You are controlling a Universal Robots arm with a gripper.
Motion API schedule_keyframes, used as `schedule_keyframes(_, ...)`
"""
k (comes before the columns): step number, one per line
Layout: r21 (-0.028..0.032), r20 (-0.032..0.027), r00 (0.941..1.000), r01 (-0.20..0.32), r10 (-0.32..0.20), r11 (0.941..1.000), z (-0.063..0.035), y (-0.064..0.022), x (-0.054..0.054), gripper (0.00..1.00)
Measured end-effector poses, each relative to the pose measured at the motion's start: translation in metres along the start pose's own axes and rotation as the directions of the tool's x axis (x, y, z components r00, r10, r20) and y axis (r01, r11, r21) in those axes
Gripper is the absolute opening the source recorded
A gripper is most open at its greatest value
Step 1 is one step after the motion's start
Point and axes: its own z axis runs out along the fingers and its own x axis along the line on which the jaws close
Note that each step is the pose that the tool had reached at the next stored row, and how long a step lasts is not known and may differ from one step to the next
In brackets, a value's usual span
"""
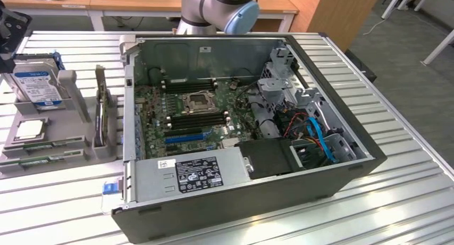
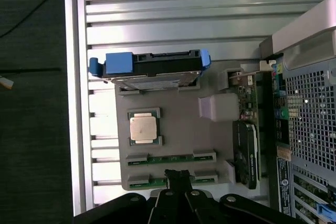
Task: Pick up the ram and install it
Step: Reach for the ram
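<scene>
Two ram sticks stand on edge in slots of a grey holder tray (image 2: pixel 178 129): one ram (image 2: pixel 170 157) and a second ram (image 2: pixel 142 180) beside it, both thin green strips. My gripper (image 2: pixel 178 176) hangs above the tray with its dark fingertips together over the second stick, hiding its middle, and holds nothing. In the exterior view the same sticks (image 1: pixel 42 145) (image 1: pixel 35 161) sit at the tray's near end. The open computer case (image 1: pixel 341 123) lies on its side, with black memory slots (image 1: pixel 199 120) beside the CPU socket (image 1: pixel 195 101).
The tray also carries a hard drive in a blue bracket (image 2: pixel 152 66), a square silver CPU (image 2: pixel 143 128) and an upright expansion card (image 2: pixel 245 153). The case's power supply (image 1: pixel 191 173) and cables (image 1: pixel 312 133) fill its near side. All rests on a slatted metal table (image 1: pixel 397 202).
</scene>
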Motion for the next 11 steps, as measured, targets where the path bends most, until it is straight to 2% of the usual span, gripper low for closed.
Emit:
schedule_keyframes(2,0.0005,-0.0035,1.0000,0.000,0.000,1.0000,0.0000,-0.0001,0.0002,0.10)
schedule_keyframes(11,0.0004,-0.0035,1.0000,0.000,0.000,1.0000,0.0001,0.0000,0.0002,0.10)
